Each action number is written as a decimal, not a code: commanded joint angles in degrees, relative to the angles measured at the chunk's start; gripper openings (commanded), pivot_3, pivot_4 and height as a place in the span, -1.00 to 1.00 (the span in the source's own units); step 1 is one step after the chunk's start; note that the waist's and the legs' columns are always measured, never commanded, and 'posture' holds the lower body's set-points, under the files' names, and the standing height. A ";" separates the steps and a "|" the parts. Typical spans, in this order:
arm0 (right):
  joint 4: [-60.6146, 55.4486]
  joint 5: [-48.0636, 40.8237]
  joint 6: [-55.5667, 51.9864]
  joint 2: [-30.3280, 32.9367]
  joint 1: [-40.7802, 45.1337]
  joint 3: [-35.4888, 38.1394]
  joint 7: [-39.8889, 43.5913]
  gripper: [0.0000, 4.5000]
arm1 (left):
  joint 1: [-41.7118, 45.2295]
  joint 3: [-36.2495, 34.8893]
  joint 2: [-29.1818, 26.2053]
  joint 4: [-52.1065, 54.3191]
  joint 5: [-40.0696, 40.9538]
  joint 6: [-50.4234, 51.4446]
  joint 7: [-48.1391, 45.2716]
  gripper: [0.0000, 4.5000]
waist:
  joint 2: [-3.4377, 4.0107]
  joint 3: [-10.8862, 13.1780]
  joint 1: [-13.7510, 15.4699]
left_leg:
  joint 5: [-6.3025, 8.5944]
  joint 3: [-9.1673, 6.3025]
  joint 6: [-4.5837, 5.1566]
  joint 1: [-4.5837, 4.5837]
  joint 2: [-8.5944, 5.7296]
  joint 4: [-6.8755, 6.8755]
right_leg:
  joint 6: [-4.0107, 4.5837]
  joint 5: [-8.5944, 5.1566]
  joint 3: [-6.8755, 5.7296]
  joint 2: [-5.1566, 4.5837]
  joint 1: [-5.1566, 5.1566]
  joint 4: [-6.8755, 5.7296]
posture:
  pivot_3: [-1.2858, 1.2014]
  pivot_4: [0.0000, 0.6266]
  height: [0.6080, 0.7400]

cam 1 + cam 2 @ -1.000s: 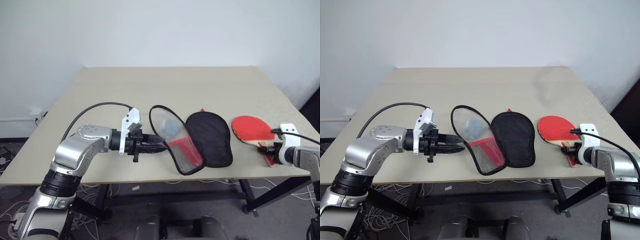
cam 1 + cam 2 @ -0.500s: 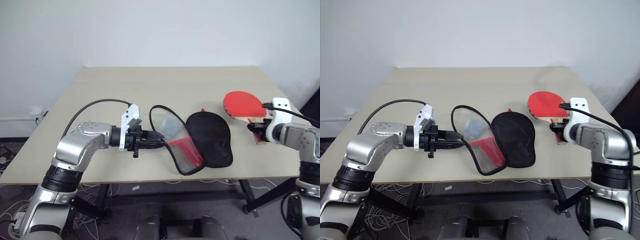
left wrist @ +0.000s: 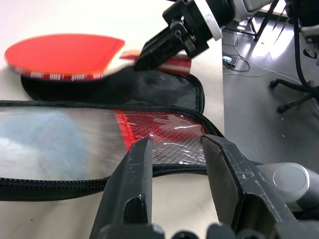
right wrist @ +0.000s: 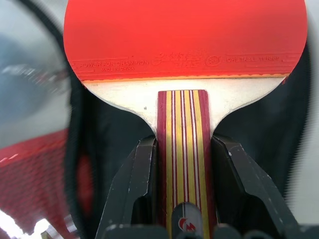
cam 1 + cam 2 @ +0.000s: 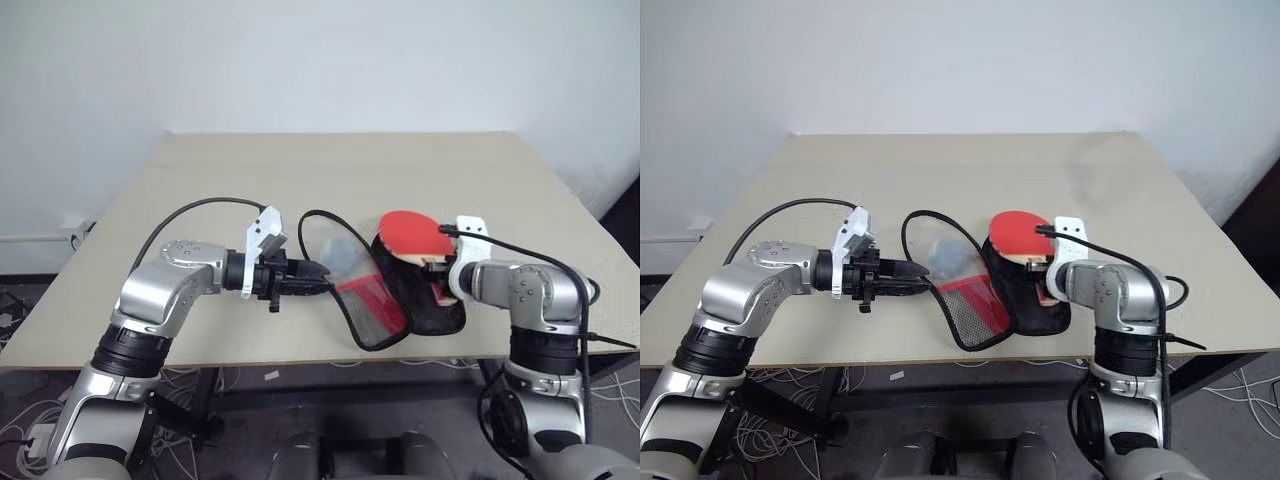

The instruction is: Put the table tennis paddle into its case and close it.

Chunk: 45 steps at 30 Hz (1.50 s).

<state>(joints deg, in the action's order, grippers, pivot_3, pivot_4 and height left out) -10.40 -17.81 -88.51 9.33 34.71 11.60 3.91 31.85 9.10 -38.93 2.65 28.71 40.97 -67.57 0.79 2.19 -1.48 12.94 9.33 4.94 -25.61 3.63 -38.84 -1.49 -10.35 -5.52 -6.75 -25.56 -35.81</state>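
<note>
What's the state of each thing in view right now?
paddle: held by its handle, red face up, above the case's black half
case: unzipped, lying open flat on the table, clear half beside black half
right gripper: shut on the paddle handle
left gripper: open, fingers astride the case's clear half edge

Beige table (black legs) against white wall.

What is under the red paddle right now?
The round red table tennis paddle, gripped at its wooden handle by the right claw, is above the black fabric half of the open zip case. The part of that half right beneath it is hidden.
</note>
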 commanded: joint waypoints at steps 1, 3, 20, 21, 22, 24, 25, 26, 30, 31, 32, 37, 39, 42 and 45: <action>-4.03 0.96 -0.50 -0.03 -0.51 -0.14 -0.70 -0.49 | 1.81 -0.53 -0.02 0.29 -0.37 -0.96 -0.36 -0.26 | 0.00 0.00 -0.01 | 0.00 0.00 -0.01 0.00 0.00 0.01 | 0.00 0.00 0.00 0.00 0.00 0.00 | 0.03 -1.00 0.75; -4.11 1.16 -0.25 0.17 -1.22 -0.62 -0.70 -0.49 | 1.80 -0.58 0.00 0.33 -0.35 -0.93 -0.34 -0.26 | 0.00 -0.01 -0.06 | -0.01 0.02 -0.02 0.01 0.00 0.03 | 0.01 0.00 0.00 0.00 0.00 0.00 | 0.03 -1.00 0.75; -2.95 2.77 2.96 1.39 -2.92 -0.95 -0.34 -0.49 | 1.86 -0.26 0.22 0.49 -0.80 -0.52 -0.50 -0.26 | -0.01 -0.01 -1.29 | -0.19 0.79 -0.31 0.04 -0.07 0.37 | 0.07 0.05 0.07 0.05 -0.23 0.00 | 0.03 -1.00 0.75; -2.65 2.82 3.20 1.08 -2.83 -1.11 -0.36 -0.49 | 1.92 -0.20 0.26 0.55 -0.80 -0.47 -0.53 -0.26 | -0.01 -0.01 -1.29 | -0.19 0.80 -0.31 0.04 -0.06 0.37 | 0.07 0.05 0.07 0.05 -0.23 0.00 | 0.03 -1.00 0.75; -2.48 2.89 3.33 0.84 -2.74 -1.19 -0.35 -0.49 | 1.95 -0.19 0.26 0.55 -0.83 -0.47 -0.59 -0.26 | -0.01 -0.01 -1.30 | -0.19 0.81 -0.31 0.04 -0.06 0.37 | 0.07 0.05 0.08 0.05 -0.23 0.00 | 0.03 -1.00 0.75; -1.75 3.11 3.87 0.29 -2.40 -1.45 -0.46 -0.49 | 2.23 -0.20 0.30 0.37 -0.90 -0.43 -0.71 -0.26 | -0.01 -0.01 -1.33 | -0.19 0.82 -0.31 0.04 -0.06 0.37 | 0.07 0.05 0.09 0.05 -0.24 0.00 | 0.03 -1.00 0.75; -1.31 3.23 4.23 0.08 -2.33 -1.56 -0.54 -0.49 | 2.30 -0.17 0.29 0.32 -0.94 -0.45 -0.75 -0.26 | -0.02 -0.01 -1.36 | -0.19 0.82 -0.31 0.04 -0.07 0.38 | 0.07 0.05 0.09 0.07 -0.25 0.00 | 0.03 -1.00 0.75; -0.91 3.32 4.31 -0.23 -2.25 -1.48 -0.72 -0.49 | 2.35 -0.14 0.26 0.31 -0.97 -0.46 -0.80 -0.26 | -0.02 -0.01 -1.38 | -0.19 0.83 -0.31 0.04 -0.07 0.38 | 0.08 0.05 0.10 0.07 -0.25 0.00 | 0.03 -1.00 0.75; -0.10 3.81 5.16 -1.34 -2.52 -1.97 -1.12 -0.49 | 2.39 -0.10 0.20 0.33 -0.96 -0.37 -0.89 -0.26 | -0.02 -0.02 -1.60 | -0.19 0.84 -0.32 0.05 -0.07 0.39 | 0.08 0.06 0.12 0.10 -0.26 0.00 | 0.03 -1.00 0.75; -0.03 3.99 5.39 -1.68 -2.68 -2.35 -1.15 -0.49 | 2.39 -0.11 0.18 0.36 -0.96 -0.34 -0.88 -0.26 | -0.02 -0.02 -1.64 | -0.20 0.85 -0.32 0.05 -0.08 0.39 | 0.08 0.06 0.12 0.11 -0.26 0.00 | 0.03 -1.00 0.75; -0.04 4.15 5.49 -1.97 -2.81 -2.57 -1.19 -0.49 | 2.38 -0.10 0.16 0.45 -0.96 -0.29 -0.84 -0.26 | -0.02 -0.02 -1.67 | -0.20 0.85 -0.32 0.05 -0.08 0.39 | 0.08 0.06 0.12 0.12 -0.26 0.00 | 0.03 -1.00 0.75; -0.39 4.35 5.92 -2.10 -3.22 -4.24 -0.36 -0.06 | 2.30 -0.21 0.08 0.63 -0.88 -0.14 -0.80 -0.26 | -0.02 -0.02 -1.70 | -0.20 0.86 -0.33 0.05 -0.07 0.39 | 0.09 0.06 0.14 0.14 -0.28 0.00 | 0.03 -1.00 0.75; -0.82 4.32 5.91 -1.96 -3.26 -4.55 -0.17 0.25 | 2.24 -0.24 0.14 0.81 -0.79 0.02 -0.66 -0.26 | -0.02 -0.02 -1.69 | -0.21 0.87 -0.34 0.05 -0.06 0.40 | 0.09 0.06 0.14 0.15 -0.29 0.00 | 0.03 -1.00 0.75; -1.30 4.40 6.58 -1.24 -3.23 -5.21 0.32 0.72 | 2.07 -0.18 0.21 0.99 -0.79 0.09 -0.57 -0.26 | -0.03 -0.02 -1.68 | -0.21 0.87 -0.35 0.05 -0.06 0.41 | 0.09 0.07 0.14 0.15 -0.28 0.00 | 0.03 -1.00 0.75; -3.63 3.15 7.31 0.14 -2.98 -5.99 2.41 0.99 | 2.14 -0.34 0.22 0.90 -0.64 0.28 -0.58 -0.26 | -0.03 -0.02 -1.69 | -0.21 0.88 -0.35 0.05 -0.07 0.41 | 0.09 0.07 0.14 0.14 -0.29 0.00 | 0.03 -1.00 0.75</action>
<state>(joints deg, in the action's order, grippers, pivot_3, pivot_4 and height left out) -10.14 -13.49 -82.53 8.45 30.74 5.63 4.95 32.42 9.71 -38.47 2.37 27.77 41.43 -68.12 0.77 2.17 -3.17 12.73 10.20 4.60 -25.56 3.56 -38.43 -1.40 -10.28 -5.38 -6.60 -25.85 -35.81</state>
